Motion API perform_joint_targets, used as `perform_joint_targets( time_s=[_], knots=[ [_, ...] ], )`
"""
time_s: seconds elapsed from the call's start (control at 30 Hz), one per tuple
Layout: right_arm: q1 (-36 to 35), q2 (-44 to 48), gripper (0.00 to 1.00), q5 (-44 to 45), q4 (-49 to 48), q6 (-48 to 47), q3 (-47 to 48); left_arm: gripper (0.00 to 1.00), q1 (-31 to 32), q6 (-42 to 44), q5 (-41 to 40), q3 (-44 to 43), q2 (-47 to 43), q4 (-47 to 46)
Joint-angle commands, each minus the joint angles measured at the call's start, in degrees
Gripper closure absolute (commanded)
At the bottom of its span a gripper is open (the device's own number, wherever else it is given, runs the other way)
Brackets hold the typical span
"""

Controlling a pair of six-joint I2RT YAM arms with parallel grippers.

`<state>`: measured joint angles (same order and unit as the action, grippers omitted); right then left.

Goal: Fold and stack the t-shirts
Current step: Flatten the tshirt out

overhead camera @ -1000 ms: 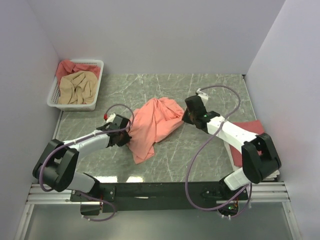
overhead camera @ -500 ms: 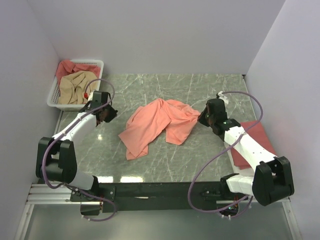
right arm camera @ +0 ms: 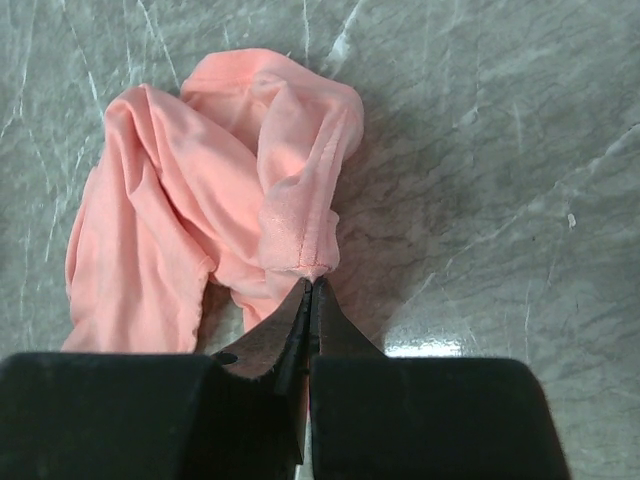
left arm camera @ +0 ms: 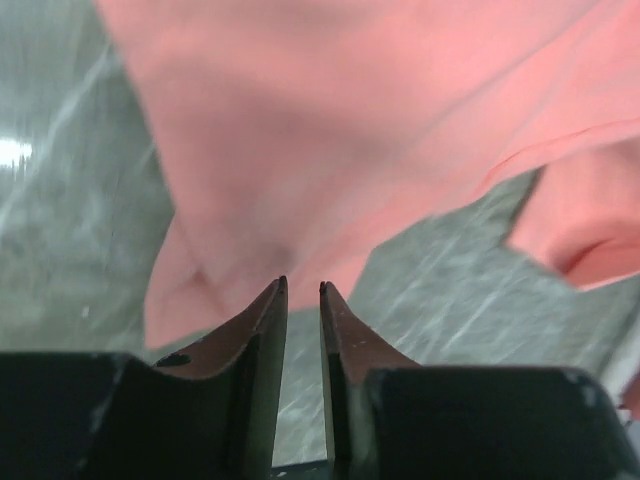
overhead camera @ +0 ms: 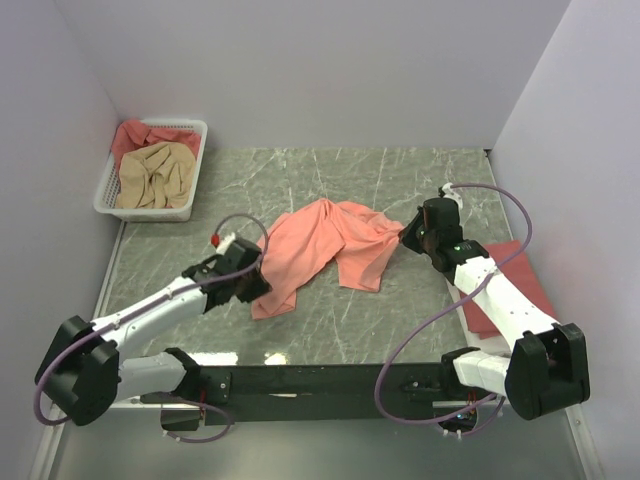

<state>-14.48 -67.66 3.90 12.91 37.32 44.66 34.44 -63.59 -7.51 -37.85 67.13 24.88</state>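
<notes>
While my right end effector (overhead camera: 408,238) pinches the right-hand hem of the salmon-pink t-shirt (overhead camera: 320,250), which lies crumpled mid-bench (overhead camera: 330,170) slanting down-left, my left end effector (overhead camera: 258,286) (jaws barely parted, empty) sits just beside its near-left corner.

From my station I see a grey-green marbled table (overhead camera: 330,170), pale veins running across it and a bright glare patch near its 6 o'clock edge; at its centre lies a salmon-pink t-shirt (overhead camera: 320,245), crumpled and bunched, one lobe trailing toward 7 o'clock and another toward 4 o'clock; at 10 o'clock, in the far corner, I make out a white lattice basket (overhead camera: 196,175) standing against the left wall, well apart from that shirt; at 3 o'clock a darker rose-red t-shirt (overhead camera: 520,275) lies flat along the right edge, only partly visible to me; bare stone shows between all three.
</notes>
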Motion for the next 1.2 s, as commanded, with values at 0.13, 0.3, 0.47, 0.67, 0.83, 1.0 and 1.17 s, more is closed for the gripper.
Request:
perform_joint_targets(
  time_s=[0.13, 0.3, 0.47, 0.67, 0.83, 1.0, 1.17],
  knots=[
    [0.4, 1.0, 1.00, -2.0, -2.7, -1.1, -0.1, 0.69, 11.2, -14.5, -10.2, 2.6, -0.3, 5.4],
    [0.4, 1.0, 1.00, -2.5, -3.1, -1.0, -0.5, 0.68, 12.4, -16.4, -12.0, 1.6, 2.9, 6.9],
    [0.4, 0.9, 1.00, -2.6, -3.2, -1.2, -1.0, 0.63, 12.7, -17.8, -14.7, 1.7, 4.1, 7.1],
    [0.4, 0.7, 1.00, -3.0, -3.4, -1.3, -0.8, 0.60, 12.7, -16.0, -14.7, 0.7, 7.1, 3.9],
    [0.3, 0.6, 1.00, -3.3, -3.4, -1.3, -0.9, 0.62, 12.7, -15.2, -14.4, -0.6, 9.7, 2.2],
    [0.4, 0.4, 1.00, -3.6, -3.6, -1.3, -0.9, 0.68, 12.6, -14.6, -15.3, -1.3, 9.8, 1.9],
    [0.3, 0.1, 1.00, -3.7, -3.8, -1.4, -0.9, 0.71, 12.6, -13.8, -16.1, -2.0, 9.1, 3.8]
  ],
)
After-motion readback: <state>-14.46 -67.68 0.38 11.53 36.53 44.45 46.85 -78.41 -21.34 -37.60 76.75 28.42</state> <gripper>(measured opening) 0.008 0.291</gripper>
